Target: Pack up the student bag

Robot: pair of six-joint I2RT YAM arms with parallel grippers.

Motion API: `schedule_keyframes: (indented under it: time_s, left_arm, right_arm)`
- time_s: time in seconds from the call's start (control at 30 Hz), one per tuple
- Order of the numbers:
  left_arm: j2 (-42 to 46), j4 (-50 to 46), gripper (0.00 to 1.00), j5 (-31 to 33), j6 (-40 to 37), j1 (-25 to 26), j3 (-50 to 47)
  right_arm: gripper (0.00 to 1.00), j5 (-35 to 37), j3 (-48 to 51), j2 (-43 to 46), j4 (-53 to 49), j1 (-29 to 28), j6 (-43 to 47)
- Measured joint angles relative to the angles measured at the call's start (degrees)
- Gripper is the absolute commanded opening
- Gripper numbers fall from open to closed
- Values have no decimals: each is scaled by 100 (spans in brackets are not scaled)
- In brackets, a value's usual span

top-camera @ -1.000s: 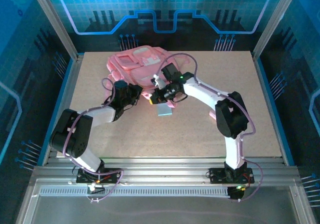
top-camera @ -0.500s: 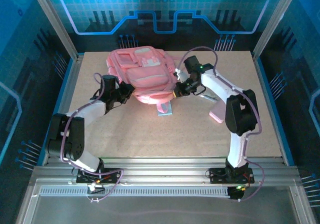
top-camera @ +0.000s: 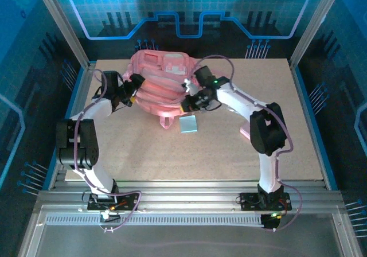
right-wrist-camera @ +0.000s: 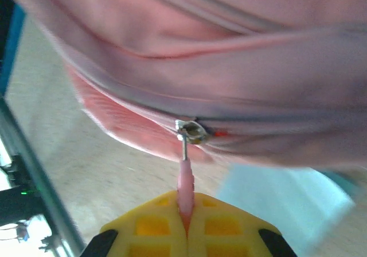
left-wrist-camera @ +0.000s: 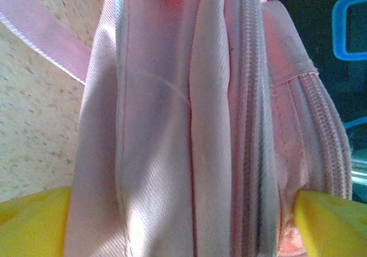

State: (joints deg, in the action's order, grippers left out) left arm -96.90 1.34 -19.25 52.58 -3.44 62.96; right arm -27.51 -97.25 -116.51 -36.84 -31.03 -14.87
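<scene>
Matt twill cloth student bag [left-wrist-camera: 160, 154], metal slider [right-wrist-camera: 192, 132]

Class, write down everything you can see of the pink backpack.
The student bag is a soft pink fabric backpack with zip seams, pale patches and straps, bunched on the far side of the table. The right gripper is shut on its pink zipper pull; the left gripper stands open, yellow fingers flanking it.

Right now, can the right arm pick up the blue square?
Probably not yet. The blue square lies bare on the table, close beside the right pincer. But that pincer is shut on the bag's zipper pull and would have to let go first.
</scene>
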Motion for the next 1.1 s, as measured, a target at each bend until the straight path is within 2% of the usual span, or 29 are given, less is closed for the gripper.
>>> schedule_keyframes:
  time_s: [0.27, 0.47, 0.67, 0.8, 1.0, 1.1]
  left_arm:
    - [1727, -297, 99, 483, 155, 48, -911]
    - [2621, -68, 99, 669, 868, 260, -1969]
    - [2721, 391, 97, 1311, 2079, 890, -3101]
    - [2658, 710, 94, 1845, 2516, 1213, -3121]
    - [2221, 1515, 88, 2730, 2830, 1405, -3110]
    - [1799, 1821, 78, 2944, 2879, 1447, -3023]
  right_arm:
    - [0, -459, -1851, -1121, 243, -726, -577]
    - [0, -610, -2199, -1458, 262, -881, -839]
    - [0, -643, -2184, -1458, 317, -931, -973]
    - [0, -734, -1838, -1357, 553, -953, -1078]
    - [0, -861, -887, -929, 938, -957, -1349]
    - [0, -944, -476, -671, 1161, -955, -1504]
